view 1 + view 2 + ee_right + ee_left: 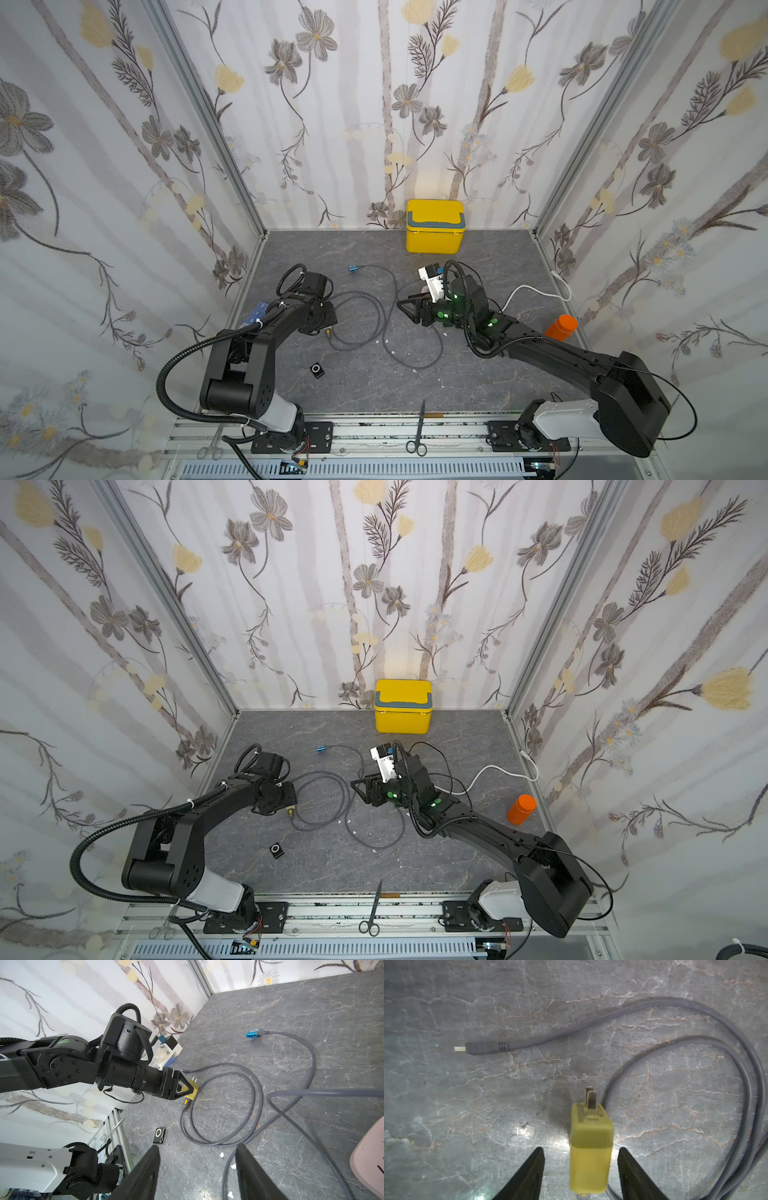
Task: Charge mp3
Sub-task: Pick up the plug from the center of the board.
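Left of centre in a top view, yellow charger (328,331) lies flat; L gripper (580,1150) straddles it, jaws apart, not yet clamped, prob. lining up a side grip. R gripper (196,1146) apart, empty. Black mp3 (317,370) lower-centre, unplugged.

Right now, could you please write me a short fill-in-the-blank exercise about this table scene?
1. The left gripper straddles a boxy ___ plastic wall charger.
2. The small black square mp3 player has ___ cable plugged in.
3. The round lidded plastic bottle is ___.
4. The right gripper holds ___.
Missing words: yellow; no; orange; nothing.
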